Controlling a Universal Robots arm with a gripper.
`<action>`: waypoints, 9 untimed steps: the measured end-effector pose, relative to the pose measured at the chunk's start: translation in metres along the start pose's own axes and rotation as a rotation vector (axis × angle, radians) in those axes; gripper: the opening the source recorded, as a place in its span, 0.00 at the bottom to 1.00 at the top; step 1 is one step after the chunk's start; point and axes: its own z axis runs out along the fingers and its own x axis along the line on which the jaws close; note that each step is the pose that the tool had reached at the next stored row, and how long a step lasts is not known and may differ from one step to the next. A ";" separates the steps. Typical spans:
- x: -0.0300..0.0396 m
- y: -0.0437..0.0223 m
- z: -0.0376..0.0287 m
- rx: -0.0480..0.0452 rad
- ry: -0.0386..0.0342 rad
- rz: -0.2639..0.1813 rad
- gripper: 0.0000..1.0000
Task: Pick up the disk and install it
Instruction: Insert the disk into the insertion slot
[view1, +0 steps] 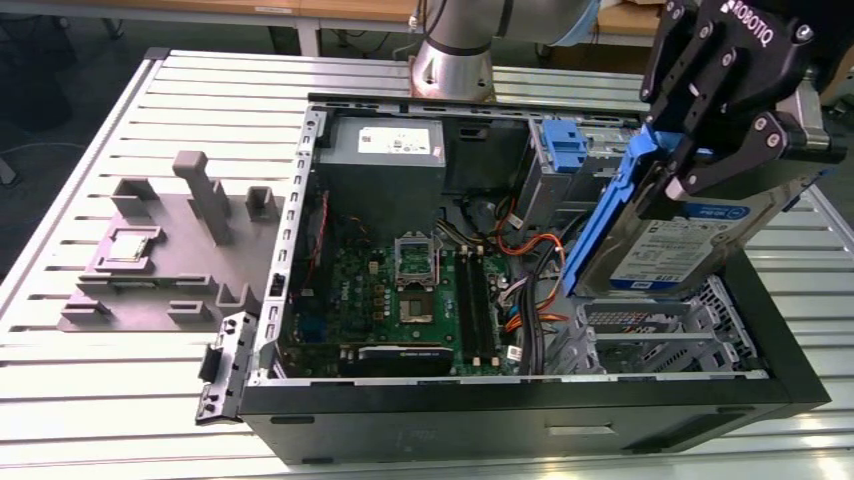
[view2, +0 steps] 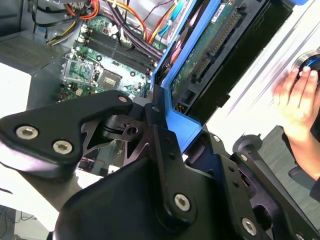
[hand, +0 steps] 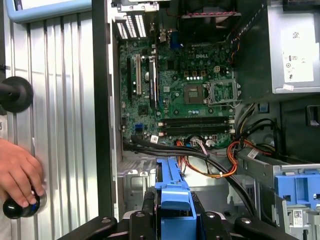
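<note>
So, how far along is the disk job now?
Pickup looks done: the gripper is shut on the disk, holding it tilted above the open computer case. Installing is left: the disk is not yet seated in the metal drive cage.

Slatted alu table (view1: 80, 400) carries an open PC case (view1: 534, 425), open side up, w/ grey fixture plate (view1: 160, 270) just beside it, on exterior view's left.
</note>
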 end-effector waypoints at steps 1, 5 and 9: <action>0.0000 -0.0015 0.0004 0.0000 0.0001 0.000 0.37; 0.0018 -0.0053 0.0019 0.0001 0.0007 0.000 0.37; 0.0027 -0.0084 0.0042 0.0001 0.0010 -0.007 0.37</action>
